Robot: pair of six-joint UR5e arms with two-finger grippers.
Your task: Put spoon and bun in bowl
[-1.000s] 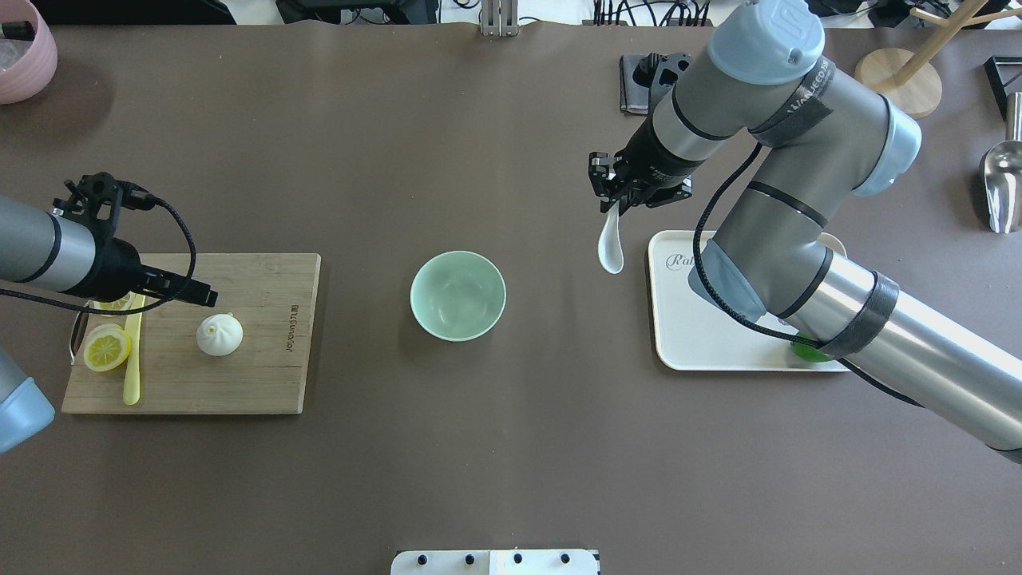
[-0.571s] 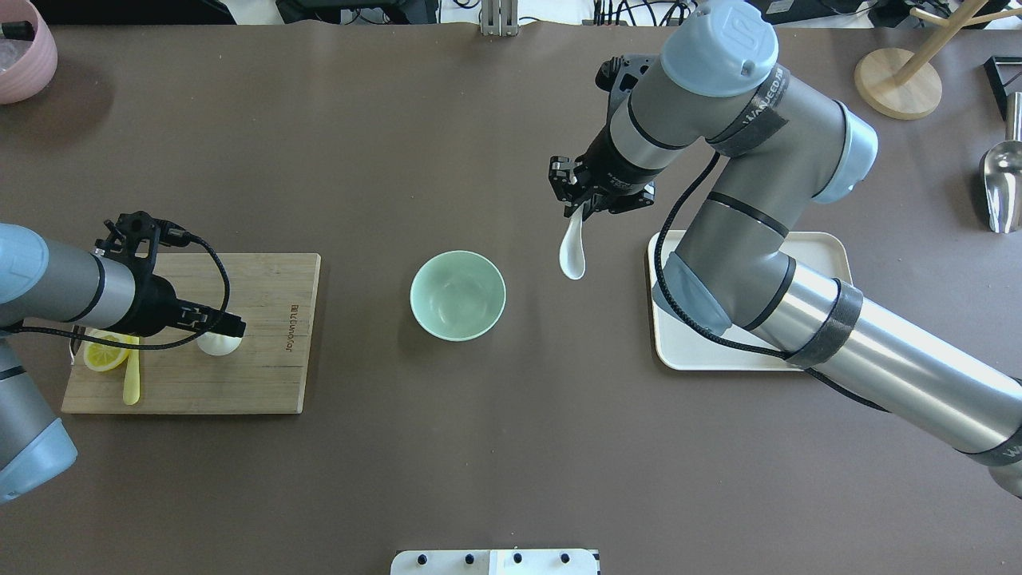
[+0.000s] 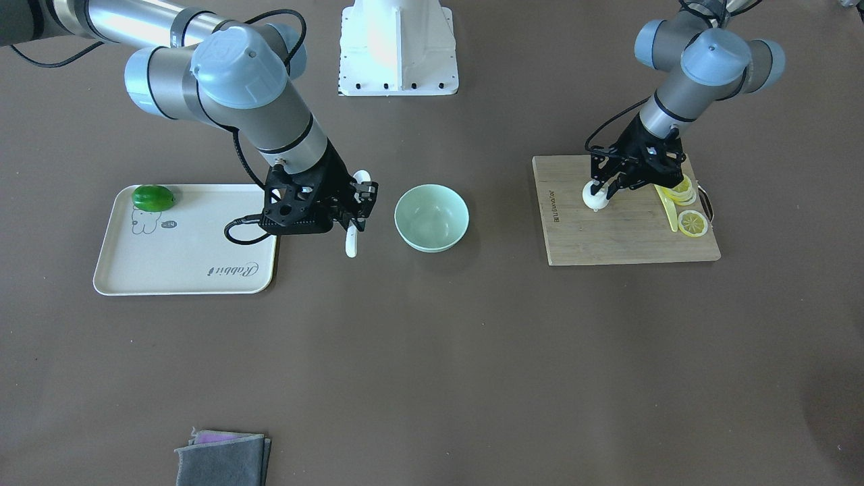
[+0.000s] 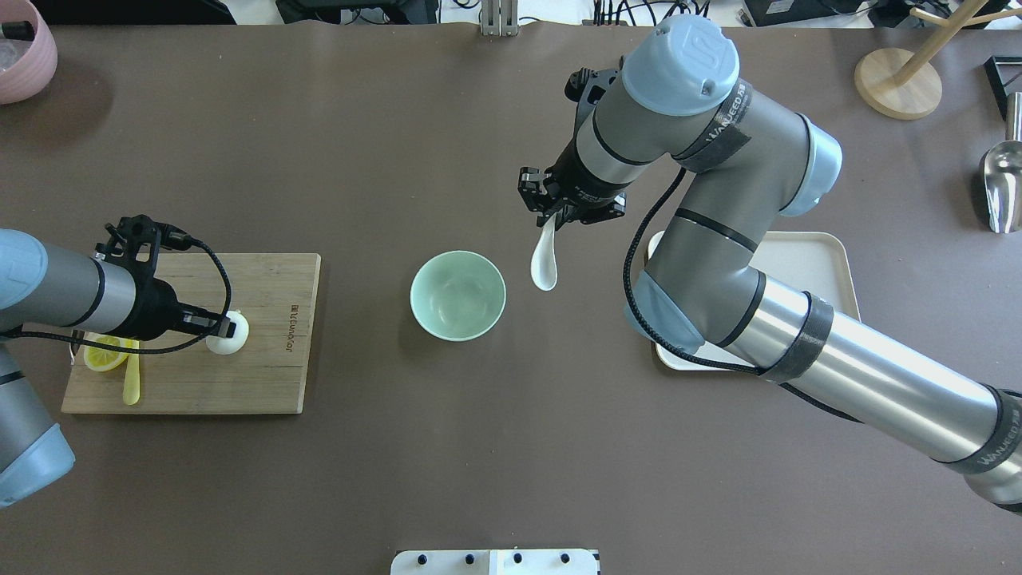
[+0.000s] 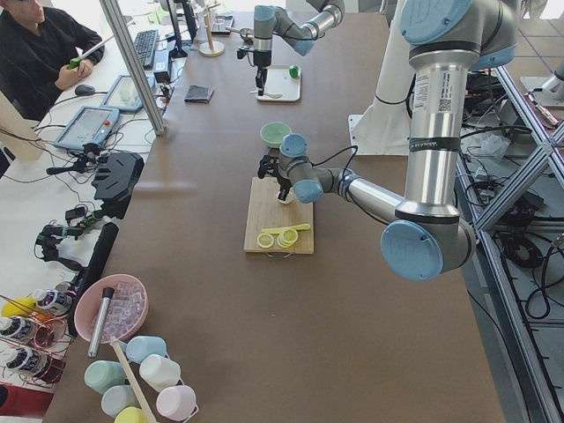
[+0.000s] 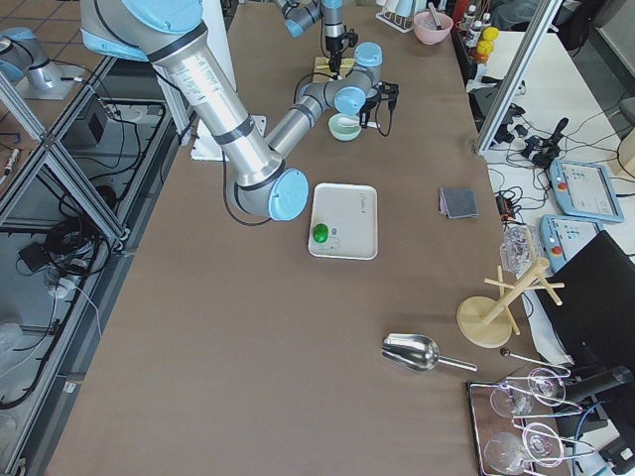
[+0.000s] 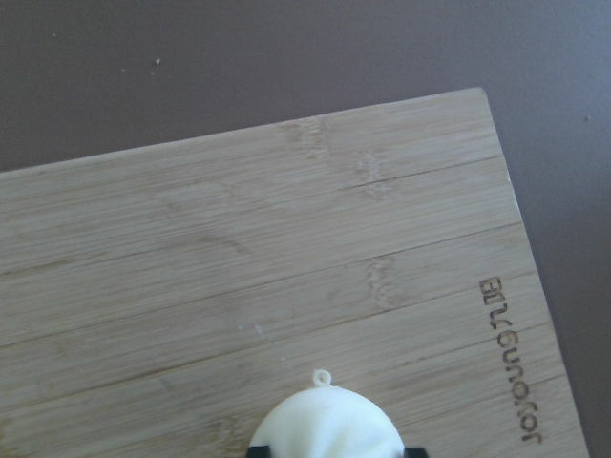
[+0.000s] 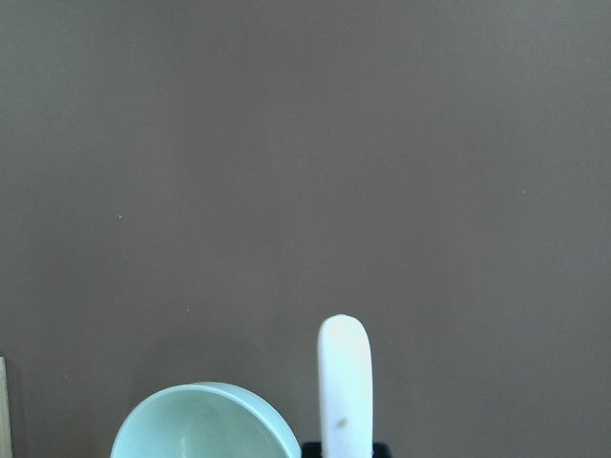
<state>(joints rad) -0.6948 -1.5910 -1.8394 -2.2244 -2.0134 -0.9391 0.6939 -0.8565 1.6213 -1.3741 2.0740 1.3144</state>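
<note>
The pale mint-green bowl stands empty mid-table; it also shows in the front view and at the bottom of the right wrist view. My right gripper is shut on the handle of the white spoon, which is held roughly level in the air just right of the bowl. The white bun sits on the wooden cutting board. My left gripper is down on the bun, jaws against its two sides; the left wrist view shows the bun between the tips.
Lemon slices and a yellow knife lie on the board's left end. A cream tray with a green item lies right of the bowl. A pink bowl, metal scoop and wooden stand sit at the far edges.
My right gripper has carried the spoon leftward from over the tray's edge to beside the bowl. My left gripper has moved right and down onto the bun.
</note>
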